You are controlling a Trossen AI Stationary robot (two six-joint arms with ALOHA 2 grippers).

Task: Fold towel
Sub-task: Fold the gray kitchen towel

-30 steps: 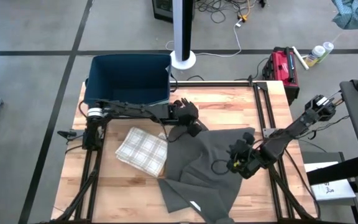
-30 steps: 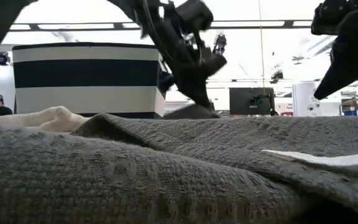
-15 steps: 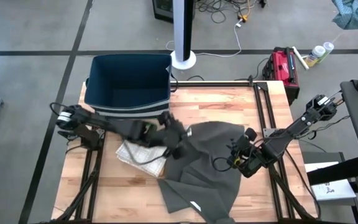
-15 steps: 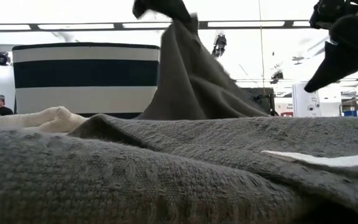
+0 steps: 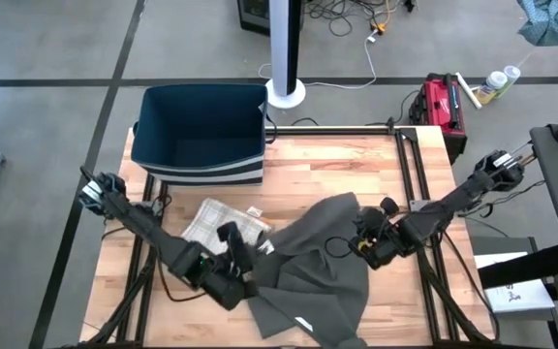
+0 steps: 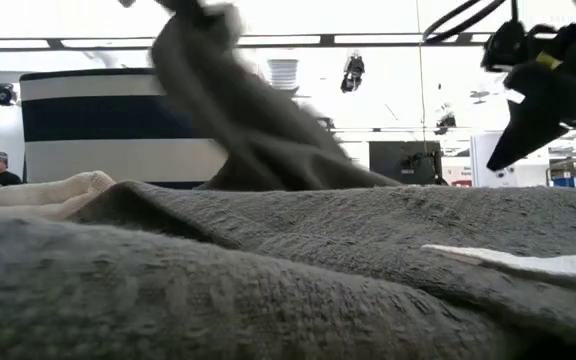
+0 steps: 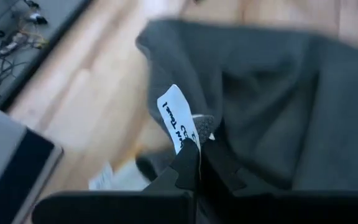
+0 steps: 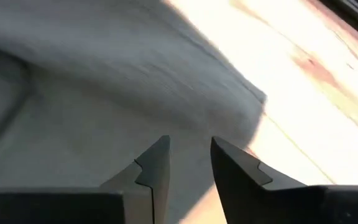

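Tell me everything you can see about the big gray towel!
The gray towel is dark, thick, nubbly cloth with a white tag, lying crumpled on the wooden table. One corner is pinched in the left gripper, shut on it and lifted, so a ridge of cloth rises. The right gripper, fingers apart, hangs over its right side.

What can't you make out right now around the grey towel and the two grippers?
- High view: left gripper sits over the grey cloth towel, hiding the pinched spot.
- Low view: the lifted towel fold is motion-blurred.
- Right wrist view: right gripper fingers apart above the towel; contact unclear.
- Folded cream plaid cloth: partly covered.
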